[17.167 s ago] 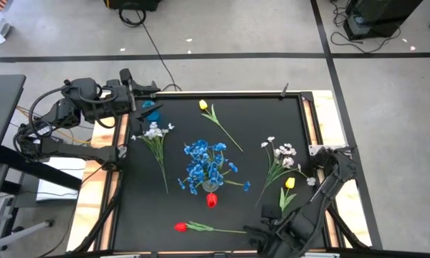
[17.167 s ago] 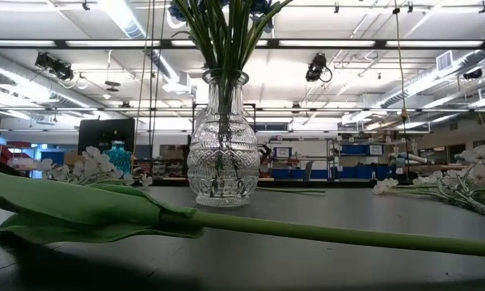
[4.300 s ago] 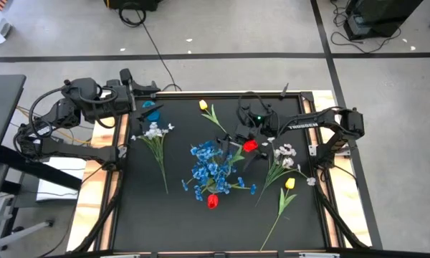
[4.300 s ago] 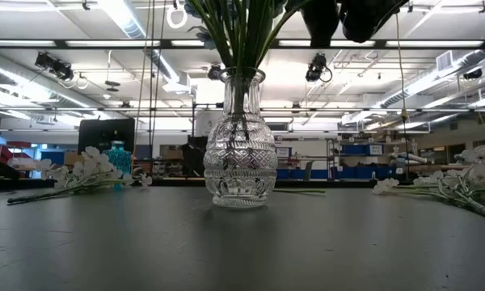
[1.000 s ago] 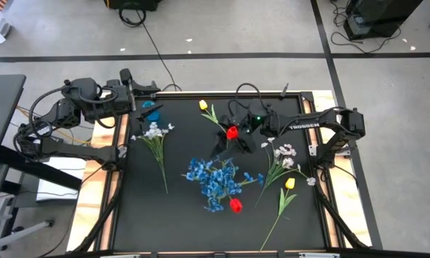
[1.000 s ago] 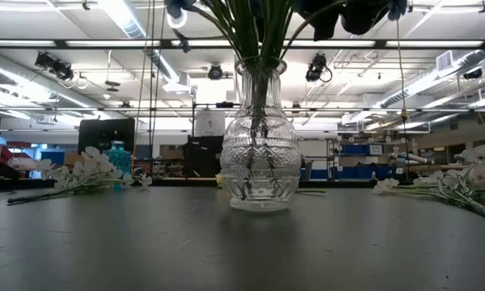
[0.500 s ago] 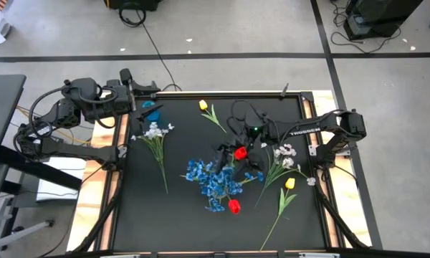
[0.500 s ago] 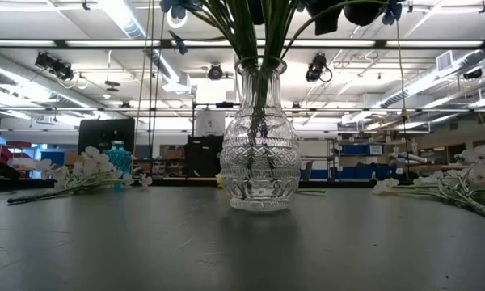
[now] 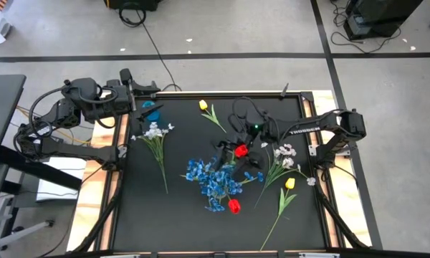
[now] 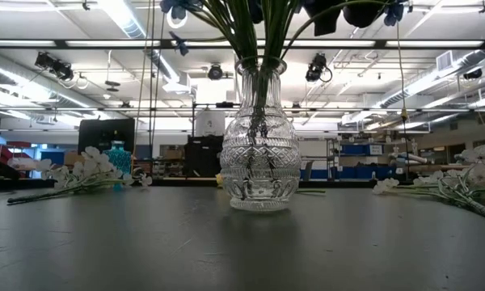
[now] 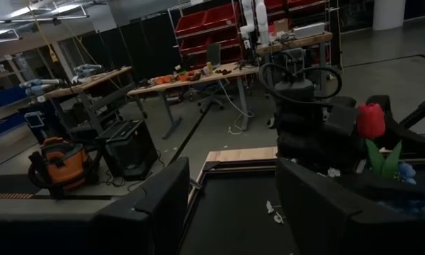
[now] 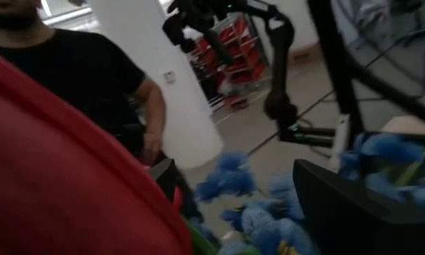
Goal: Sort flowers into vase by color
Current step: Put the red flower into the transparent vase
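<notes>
Near the middle of the black counter [image 9: 179, 222], the right tool [image 9: 238, 153] was open beside a red tulip with a green stem [image 9: 240, 151] just above the cut-glass vase [image 10: 262, 137] holding a blue clustered bunch [image 9: 213, 179] and another red tulip [image 9: 233, 206]. White blossom sprigs lay toward nine o'clock [image 9: 155, 133] and three o'clock [image 9: 283, 155], yellow tulips toward twelve [image 9: 203, 105] and four [image 9: 289, 183]. At ten o'clock, off the counter's corner, the left tool [image 9: 145, 89] waited with fingers spread.
</notes>
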